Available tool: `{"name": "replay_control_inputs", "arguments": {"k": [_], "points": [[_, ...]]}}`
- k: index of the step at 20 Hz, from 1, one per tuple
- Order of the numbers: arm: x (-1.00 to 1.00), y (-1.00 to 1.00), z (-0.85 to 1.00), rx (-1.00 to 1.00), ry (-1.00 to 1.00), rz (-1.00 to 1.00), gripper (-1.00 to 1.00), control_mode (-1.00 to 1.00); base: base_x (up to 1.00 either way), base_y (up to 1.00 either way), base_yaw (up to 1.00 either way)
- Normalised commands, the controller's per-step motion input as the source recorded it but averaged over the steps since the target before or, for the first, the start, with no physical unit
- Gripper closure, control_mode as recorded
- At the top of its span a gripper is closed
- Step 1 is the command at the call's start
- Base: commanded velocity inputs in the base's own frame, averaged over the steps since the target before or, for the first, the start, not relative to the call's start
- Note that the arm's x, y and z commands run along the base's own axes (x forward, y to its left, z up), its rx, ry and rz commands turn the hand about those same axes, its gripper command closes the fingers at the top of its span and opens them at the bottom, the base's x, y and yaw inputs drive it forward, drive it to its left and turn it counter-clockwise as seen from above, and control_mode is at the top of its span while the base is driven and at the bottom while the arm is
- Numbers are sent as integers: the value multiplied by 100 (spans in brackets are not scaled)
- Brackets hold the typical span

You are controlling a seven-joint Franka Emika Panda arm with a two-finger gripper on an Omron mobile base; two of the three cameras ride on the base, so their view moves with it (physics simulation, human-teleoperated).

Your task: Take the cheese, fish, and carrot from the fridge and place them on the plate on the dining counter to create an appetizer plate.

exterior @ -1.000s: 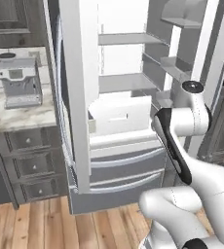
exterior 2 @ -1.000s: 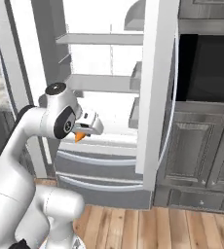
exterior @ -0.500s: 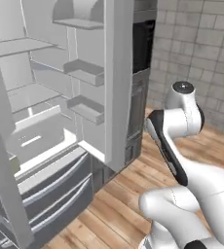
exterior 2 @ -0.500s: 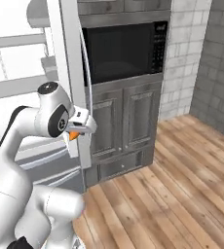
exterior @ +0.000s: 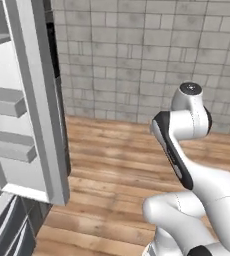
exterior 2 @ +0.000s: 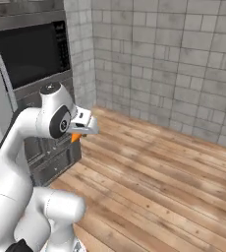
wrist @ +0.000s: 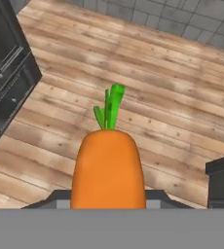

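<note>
Moved: base has turned from the fridge (exterior: 32, 100) toward the tiled wall (exterior 2: 183, 64).
Fingers: closed on the carrot (wrist: 108, 168), above the wood floor (wrist: 172, 116).
Carrot top: green, pointing away.

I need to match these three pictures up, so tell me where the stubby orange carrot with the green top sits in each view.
Left base view: no carrot to place here; the white arm rises at right.
Right base view: a sliver of the stubby orange carrot with the green top shows left of centre, under the white hand.
Hand view: the carrot stands bottom centre, green top pointing up the picture.
Shared landmark: the wooden plank floor.
</note>
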Motion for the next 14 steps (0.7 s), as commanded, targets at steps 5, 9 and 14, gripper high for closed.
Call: {"name": "replay_control_inputs", "arguments": {"k": [5, 9, 14], "points": [[0, 0, 0, 0, 0, 0, 100, 100, 79, -16, -56], [0, 0, 0, 0, 0, 0, 100, 100, 100, 0, -49], [0, 0, 0, 0, 0, 0, 100, 100, 100, 2, -45]]}}
